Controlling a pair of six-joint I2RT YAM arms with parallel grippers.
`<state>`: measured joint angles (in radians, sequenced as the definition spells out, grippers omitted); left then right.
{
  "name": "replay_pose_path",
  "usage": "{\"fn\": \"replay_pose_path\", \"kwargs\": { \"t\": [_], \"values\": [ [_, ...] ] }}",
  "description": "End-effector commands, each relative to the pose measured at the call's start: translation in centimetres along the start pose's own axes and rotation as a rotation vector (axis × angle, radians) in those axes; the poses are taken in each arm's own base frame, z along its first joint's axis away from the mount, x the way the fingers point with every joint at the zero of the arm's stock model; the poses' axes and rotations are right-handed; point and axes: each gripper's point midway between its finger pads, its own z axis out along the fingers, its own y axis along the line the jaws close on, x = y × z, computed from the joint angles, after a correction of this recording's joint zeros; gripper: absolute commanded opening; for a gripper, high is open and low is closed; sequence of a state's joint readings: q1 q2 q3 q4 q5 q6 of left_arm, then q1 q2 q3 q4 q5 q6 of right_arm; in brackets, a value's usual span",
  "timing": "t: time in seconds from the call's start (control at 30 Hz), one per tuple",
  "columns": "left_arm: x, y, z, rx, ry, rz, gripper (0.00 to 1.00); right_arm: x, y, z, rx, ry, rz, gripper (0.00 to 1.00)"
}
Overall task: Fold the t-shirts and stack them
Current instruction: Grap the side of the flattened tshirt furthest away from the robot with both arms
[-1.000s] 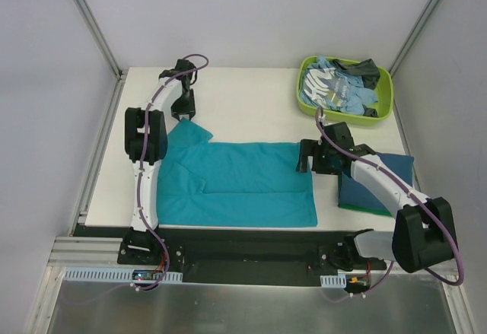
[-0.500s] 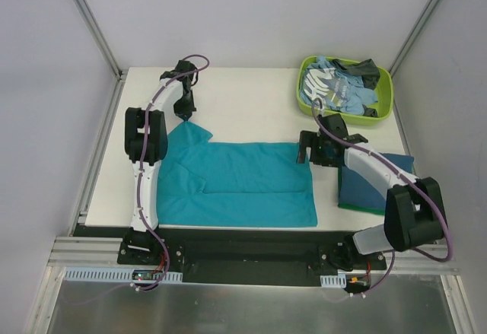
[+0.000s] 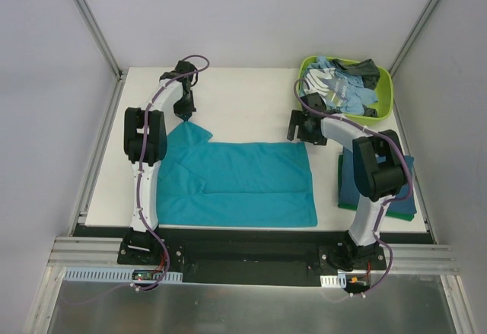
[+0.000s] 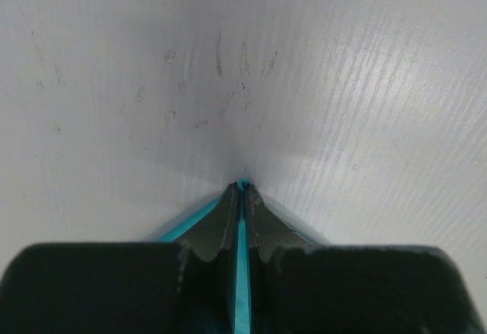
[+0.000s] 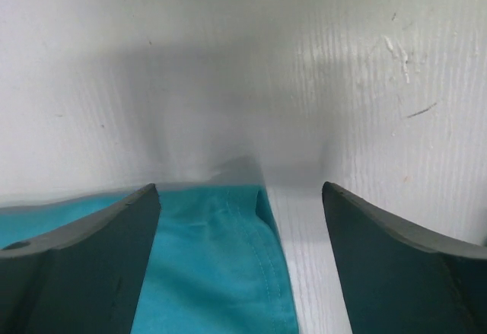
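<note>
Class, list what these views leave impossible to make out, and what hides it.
- Top view: the right arm covers the folded stack, hiding its shirt count.
- Top view: shirts crumpled in the tub overlap; their number is unclear.
- Left wrist view: the left tool hides how much teal t-shirt it pinches.
- Right wrist view: the bottom edge crops the t-shirt under the right tool.

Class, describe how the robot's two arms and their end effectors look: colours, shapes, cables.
Both the left arm and right arm have white links, bulky black joint housings and a looping purple cable. The left end effector and right end effector have dark, tapering fingers.
</note>
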<state>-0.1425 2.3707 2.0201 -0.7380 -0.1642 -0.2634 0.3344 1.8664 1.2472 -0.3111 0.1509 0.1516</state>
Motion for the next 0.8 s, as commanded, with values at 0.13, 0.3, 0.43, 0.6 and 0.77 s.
{"fn": "replay_pose_path", "kwargs": {
  "t": [0.13,0.3,0.43,0.6,0.77],
  "values": [
    [2.4,1.0,0.4,-0.015,0.086,0.023,0.0,-0.9,0.0,1.1,0.086,0.009,0.015,0.54],
    [2.3,1.3,0.5,-0.028,0.084,0.021,0.0,0.3,0.0,1.3,0.089,0.046,0.013,0.38],
    [2.4,1.4,0.6,-0.029,0.087,0.018,0.0,0.9,0.1,1.6,0.088,0.064,0.017,0.27],
    [2.3,1.4,0.5,-0.028,0.083,0.018,0.0,1.0,-0.1,1.8,0.103,0.071,0.008,0.1],
    [0.7,1.3,-0.5,-0.027,0.023,-0.008,0.0,0.0,0.5,1.8,0.071,0.056,-0.044,0.01]
  ]
}}
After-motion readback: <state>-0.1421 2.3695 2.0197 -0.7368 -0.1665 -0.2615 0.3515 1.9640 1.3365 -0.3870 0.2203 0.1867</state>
